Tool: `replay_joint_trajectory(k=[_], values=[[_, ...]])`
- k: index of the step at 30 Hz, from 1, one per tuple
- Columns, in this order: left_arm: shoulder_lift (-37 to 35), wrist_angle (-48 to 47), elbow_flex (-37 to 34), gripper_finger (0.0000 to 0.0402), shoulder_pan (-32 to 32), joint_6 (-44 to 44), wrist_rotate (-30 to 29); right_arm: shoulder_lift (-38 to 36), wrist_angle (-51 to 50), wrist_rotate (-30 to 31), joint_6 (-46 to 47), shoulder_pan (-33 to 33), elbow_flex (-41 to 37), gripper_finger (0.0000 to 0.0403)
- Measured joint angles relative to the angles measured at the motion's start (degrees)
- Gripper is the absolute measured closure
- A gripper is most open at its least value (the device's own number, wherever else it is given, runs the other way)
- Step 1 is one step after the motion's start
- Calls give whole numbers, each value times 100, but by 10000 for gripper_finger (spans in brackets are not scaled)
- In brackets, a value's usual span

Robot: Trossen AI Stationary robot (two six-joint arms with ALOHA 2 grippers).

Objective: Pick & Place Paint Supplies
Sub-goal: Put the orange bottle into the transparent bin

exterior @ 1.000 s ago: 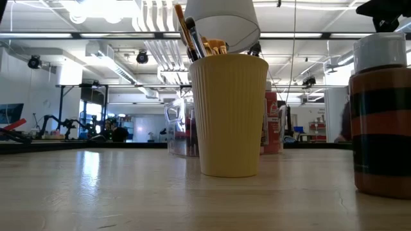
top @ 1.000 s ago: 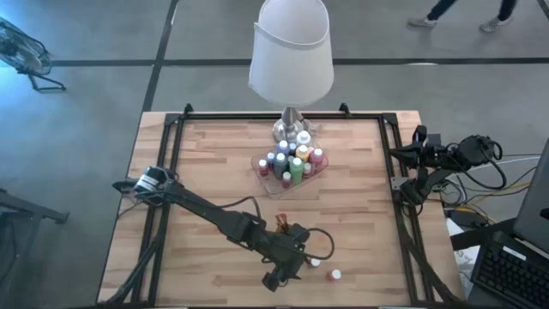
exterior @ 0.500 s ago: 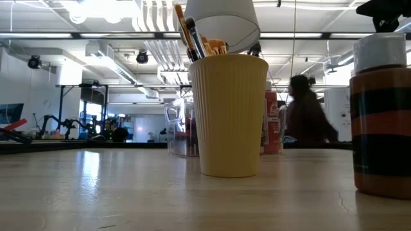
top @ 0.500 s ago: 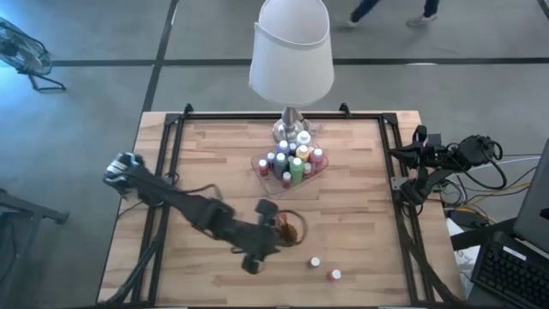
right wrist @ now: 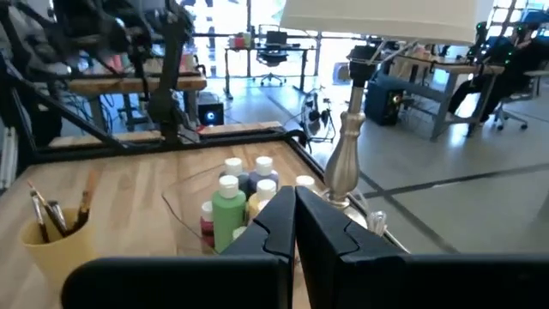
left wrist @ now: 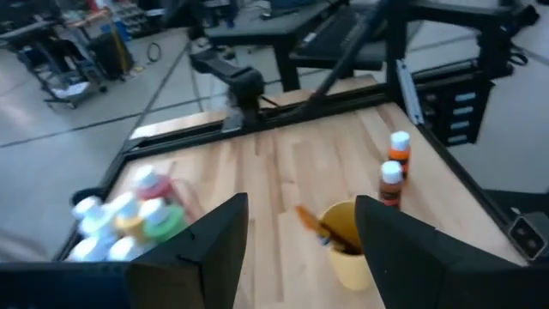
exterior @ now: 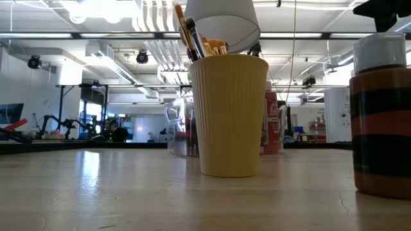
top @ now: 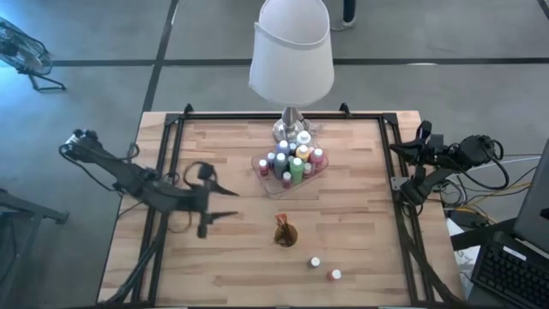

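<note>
A yellow cup [top: 286, 233] holding thin brushes [exterior: 192, 35] stands on its base in the middle of the table, also in the left wrist view [left wrist: 345, 246]. Two orange white-capped bottles [top: 315, 262] [top: 334, 275] stand upright near the front edge. Several more bottles [top: 292, 161] stand in a clear tray [top: 262, 169] by the lamp. My left gripper [top: 228, 203] hangs open above the table, left of the cup and clear of it, with nothing between its fingers [left wrist: 219, 249]. My right gripper [top: 419, 137] waits shut at the table's right edge [right wrist: 296, 225].
A lamp with a white shade [top: 292, 51] stands on its silver base [top: 292, 129] at the far middle, just behind the tray. A black frame rail [top: 390, 154] borders the table. In the low view one orange bottle [exterior: 382, 115] stands close at the right.
My left gripper has pulled back from the near edge beside the two orange bottles, going toward the table's left and far side and rising, its fingers still open. The cup, which the arm covered, now shows in the high view, standing where it was.
</note>
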Motion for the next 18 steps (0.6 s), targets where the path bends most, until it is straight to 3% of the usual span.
replay_joint_trajectory(k=[6,8,13,15,18], values=[[-1169,144,-878,183,2,-57,-155,-7,1421,128,-115,-2,-89,394],[-1424,143,-1121,183,0,-58,-155,-7,1934,-300,-119,0,-136,394],[-1781,436,-1611,183,2,0,-155,464,2764,-2026,-457,0,-408,394],[-1812,638,-1750,183,2,6,-155,889,2911,-2212,-444,2,-525,394],[-1803,1015,-1944,183,2,7,-151,1685,2921,-1980,-501,0,-579,394]])
